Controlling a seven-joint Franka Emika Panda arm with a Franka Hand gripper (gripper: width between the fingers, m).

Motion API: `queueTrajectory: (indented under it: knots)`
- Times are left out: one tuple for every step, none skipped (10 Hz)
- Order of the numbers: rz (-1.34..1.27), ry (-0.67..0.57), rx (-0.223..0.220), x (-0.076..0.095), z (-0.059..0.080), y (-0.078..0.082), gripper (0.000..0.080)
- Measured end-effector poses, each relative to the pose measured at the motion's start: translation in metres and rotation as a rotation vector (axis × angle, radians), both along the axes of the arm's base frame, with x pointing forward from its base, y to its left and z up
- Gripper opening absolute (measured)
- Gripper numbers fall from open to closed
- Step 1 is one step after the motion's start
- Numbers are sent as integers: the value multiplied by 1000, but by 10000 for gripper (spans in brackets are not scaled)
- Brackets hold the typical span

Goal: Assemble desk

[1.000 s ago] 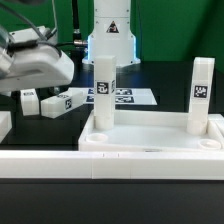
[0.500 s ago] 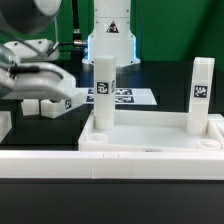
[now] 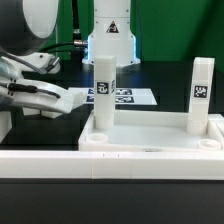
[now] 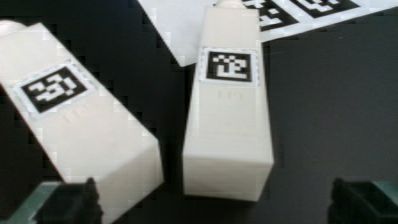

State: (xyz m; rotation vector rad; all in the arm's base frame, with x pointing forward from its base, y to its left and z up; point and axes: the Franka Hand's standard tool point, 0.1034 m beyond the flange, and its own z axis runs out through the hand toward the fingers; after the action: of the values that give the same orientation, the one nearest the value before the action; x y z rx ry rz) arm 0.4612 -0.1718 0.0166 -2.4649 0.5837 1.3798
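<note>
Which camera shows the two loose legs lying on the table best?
The wrist view: both loose legs fill the picture, tags plain. In the exterior view the arm largely covers them.

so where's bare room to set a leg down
Free: inside the tabletop, between its two upright legs, and dark table past the marker board toward the exterior view's right. Crowded: that view's left, where the open claw hovers over two loose legs.

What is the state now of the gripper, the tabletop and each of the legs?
Gripper: open, holding nothing.
Tabletop: lying flat, rim up.
Leg on the exterior view's left: upright in a tabletop corner.
Leg on the exterior view's right: upright in a tabletop corner.
First loose leg: lying flat, not gripped.
Second loose leg: lying flat beside it.
</note>
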Motion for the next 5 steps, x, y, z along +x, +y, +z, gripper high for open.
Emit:
queueTrajectory:
  knots:
    - [7, -7, -6, 1, -3, 3, 648]
    - [14, -12, -11, 0, -6, 6, 648]
    - [21, -15, -15, 0, -9, 10, 648]
    - [23, -9, -16, -2, -11, 14, 648]
    - [22, -10, -17, -2, -12, 14, 648]
